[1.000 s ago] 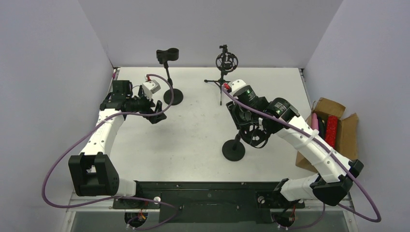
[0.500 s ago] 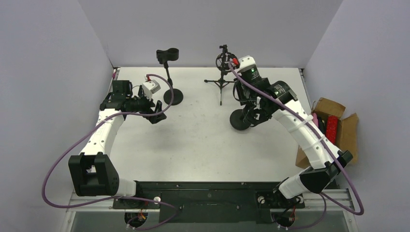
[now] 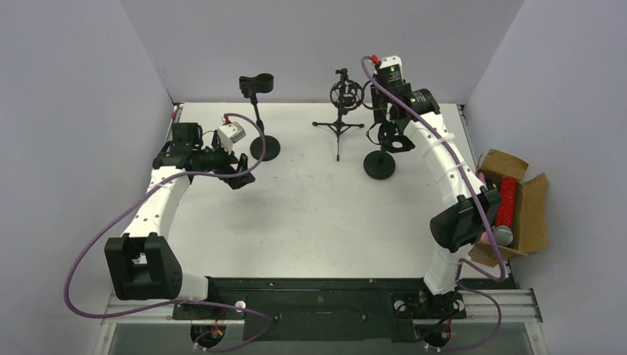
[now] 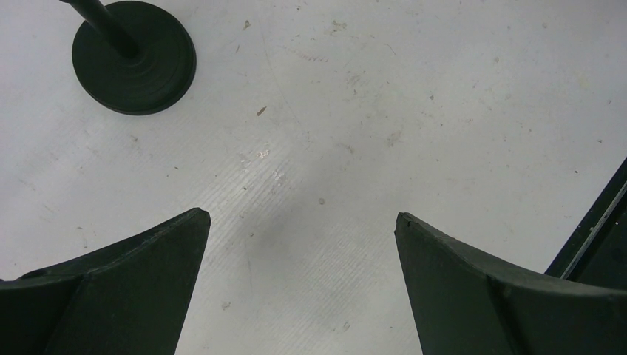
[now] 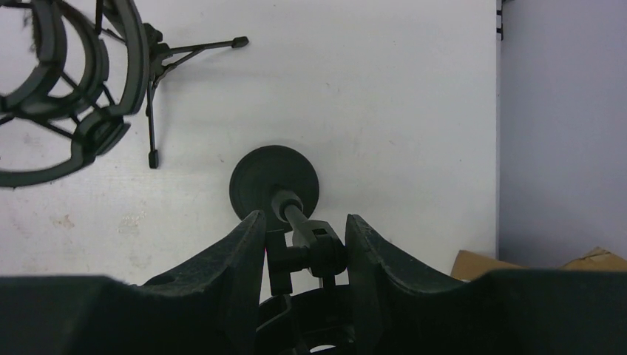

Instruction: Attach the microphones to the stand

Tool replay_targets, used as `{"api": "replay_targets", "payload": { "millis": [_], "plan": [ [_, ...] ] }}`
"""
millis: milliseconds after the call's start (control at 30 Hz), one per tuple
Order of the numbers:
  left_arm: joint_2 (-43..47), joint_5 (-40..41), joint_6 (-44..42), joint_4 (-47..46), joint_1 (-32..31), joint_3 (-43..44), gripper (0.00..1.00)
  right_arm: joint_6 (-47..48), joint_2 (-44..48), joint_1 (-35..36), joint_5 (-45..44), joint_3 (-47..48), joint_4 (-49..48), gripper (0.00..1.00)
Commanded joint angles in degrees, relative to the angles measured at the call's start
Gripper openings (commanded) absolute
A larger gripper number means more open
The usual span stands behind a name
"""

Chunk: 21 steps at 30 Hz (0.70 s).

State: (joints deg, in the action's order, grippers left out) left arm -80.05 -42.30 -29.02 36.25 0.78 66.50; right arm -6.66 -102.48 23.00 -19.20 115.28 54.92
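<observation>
Microphones point(image 3: 506, 198) lie in the open brown cardboard box point(image 3: 534, 207) just past the right edge of the white table point(image 3: 310, 222). We make out a red glittery one and a pink one, well apart from every stand. The right gripper point(image 5: 304, 222) is clamped on the clip joint at the top of the black round-based stand point(image 5: 273, 185), one finger on each side. That stand sits toward the far right of the table, between the black tripod stand with a ring-shaped shock mount point(image 3: 345, 95) and the right edge. Bare surface shows all around its base, though we cannot tell whether the base touches down. The left gripper point(image 4: 301, 216) hangs with its jaws spread wide and nothing between them. It is near the left wall, just beside the disc base of a second black clip-topped stand point(image 3: 265, 148). Between the two arms we see the middle and near part of the table open, bounded by the dark rail at the near edge.
</observation>
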Motion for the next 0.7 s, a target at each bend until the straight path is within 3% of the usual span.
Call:
{"api": "replay_targets", "payload": {
  "millis": [0,167,567,667],
  "plan": [
    [0.1,-1.7,-0.4,-1.6,-0.3,1.1,0.96,1.0,-3.1,-1.3,-1.6,6.8,-6.5,0.0],
    [0.0,-1.3,-0.7,-1.3,-0.3,1.3,0.96,2.3,-6.4,-1.7,-4.7,9.4,-7.9,0.0],
    [-1.3,-1.0,0.2,-1.3,-0.3,1.9,0.96,-0.9,-9.8,-5.2,0.0,10.5,-10.3,0.0],
    [-1.2,-1.0,0.7,-1.3,-0.3,1.9,0.96,-0.6,-9.8,-5.2,1.3,10.7,-10.2,0.19]
  ]
}}
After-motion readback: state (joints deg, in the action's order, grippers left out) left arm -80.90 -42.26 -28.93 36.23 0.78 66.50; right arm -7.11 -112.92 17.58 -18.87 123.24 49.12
